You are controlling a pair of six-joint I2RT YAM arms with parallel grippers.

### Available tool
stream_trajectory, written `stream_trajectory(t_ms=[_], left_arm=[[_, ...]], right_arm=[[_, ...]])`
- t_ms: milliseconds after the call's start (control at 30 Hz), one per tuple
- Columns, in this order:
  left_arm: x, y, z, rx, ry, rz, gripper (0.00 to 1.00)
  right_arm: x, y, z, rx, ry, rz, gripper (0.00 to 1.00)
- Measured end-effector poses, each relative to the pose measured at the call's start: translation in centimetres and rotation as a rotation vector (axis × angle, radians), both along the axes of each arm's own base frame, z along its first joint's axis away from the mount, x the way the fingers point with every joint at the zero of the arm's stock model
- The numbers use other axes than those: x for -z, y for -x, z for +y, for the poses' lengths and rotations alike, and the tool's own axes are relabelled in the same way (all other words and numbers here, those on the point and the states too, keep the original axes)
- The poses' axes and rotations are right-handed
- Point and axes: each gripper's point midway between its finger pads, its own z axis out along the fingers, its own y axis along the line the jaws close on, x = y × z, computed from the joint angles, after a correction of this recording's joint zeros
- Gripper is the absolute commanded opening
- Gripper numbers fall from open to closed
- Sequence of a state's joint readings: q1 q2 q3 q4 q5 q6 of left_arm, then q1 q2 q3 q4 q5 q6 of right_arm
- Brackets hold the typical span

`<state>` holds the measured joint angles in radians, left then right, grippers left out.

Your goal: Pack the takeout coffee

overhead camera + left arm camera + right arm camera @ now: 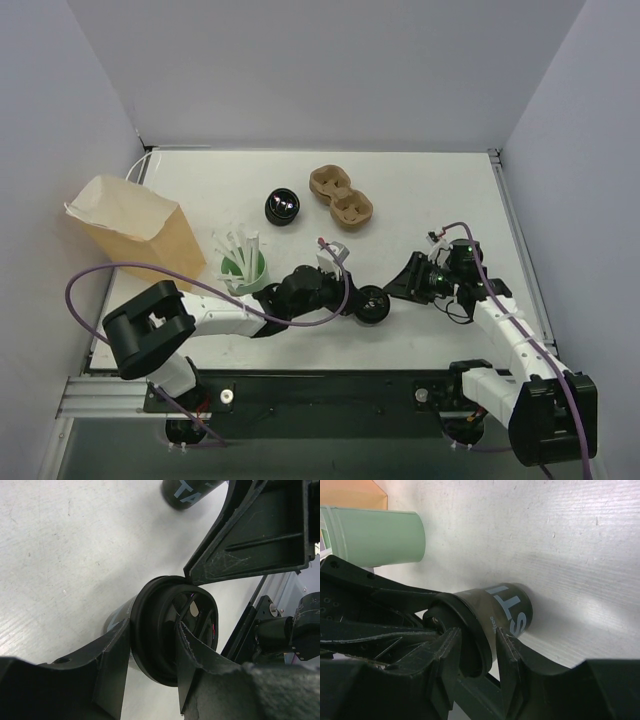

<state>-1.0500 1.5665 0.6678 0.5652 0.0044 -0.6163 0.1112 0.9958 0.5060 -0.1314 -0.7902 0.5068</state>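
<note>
Two claws (154, 627) (479, 636) straddle takeout coffee (509, 607).

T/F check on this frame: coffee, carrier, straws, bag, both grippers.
1. The takeout coffee sits in the cup carrier. False: it stands on the table, and the carrier is empty.
2. The green cup holds white straws. True.
3. The paper bag stands on the right arm's side. False: it is on the left arm's side.
4. The fingers of the left gripper and of the right gripper both flank the takeout coffee. True.
</note>
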Motion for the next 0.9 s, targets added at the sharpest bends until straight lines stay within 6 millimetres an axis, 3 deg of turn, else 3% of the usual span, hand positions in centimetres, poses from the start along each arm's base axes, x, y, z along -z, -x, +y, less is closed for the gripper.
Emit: stream_trajectory(t_ms=[433, 667, 900], left_arm=[[0.2, -0.6, -0.8, 0.048, 0.035, -0.008, 0.33], [0.4, -1.2, -1.1, 0.075, 0.055, 0.002, 0.33], [0.5, -1.6, -1.3, 0.078, 0.072, 0.012, 0.33]], right_arm=[[0.1, -1.0, -1.5, 0.056, -0.017, 0.005, 0.32], [0.8, -0.7, -1.0, 0.037, -0.059, 0.010, 0.32], [1.1, -1.3, -0.8, 0.048, -0.082, -0.003, 0.23]])
